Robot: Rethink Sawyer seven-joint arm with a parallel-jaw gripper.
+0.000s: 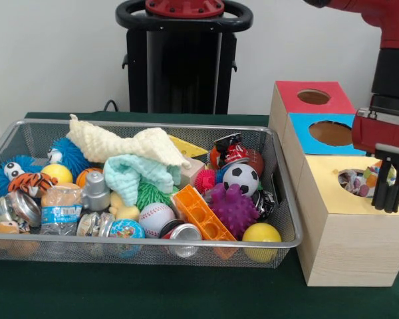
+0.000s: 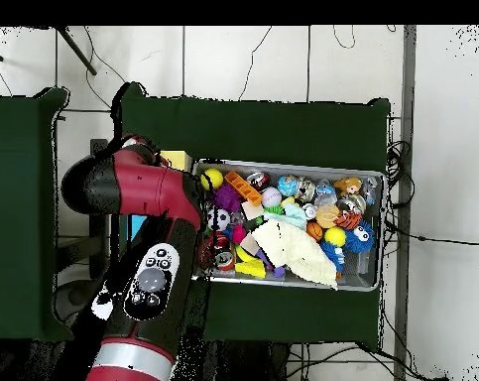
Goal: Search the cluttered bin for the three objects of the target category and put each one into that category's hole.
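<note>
The wire mesh bin [image 1: 153, 244] fills the left and middle of the front view and is full of toys; in the overhead view [image 2: 293, 165] it lies right of my arm. The yellow-faced wooden box [image 1: 349, 226] stands right of the bin. A white spotted cloth [image 1: 356, 181] hangs into its round hole [image 1: 354, 184], and part of it reaches up to my gripper [image 1: 388, 199]. The gripper hangs just above the hole's right side, shut on the cloth. No other spotted cloth shows in the bin. In the overhead view my arm hides the gripper and the hole.
A blue-faced box [image 1: 329, 134] and a red-faced box [image 1: 312, 98] stand behind the yellow one. A cream knitted cloth [image 1: 120, 143] and a mint fluffy cloth [image 1: 136, 173] lie on top of balls and cans, beside an orange brick [image 1: 203, 214]. The pedestal [image 1: 183, 60] stands behind the bin.
</note>
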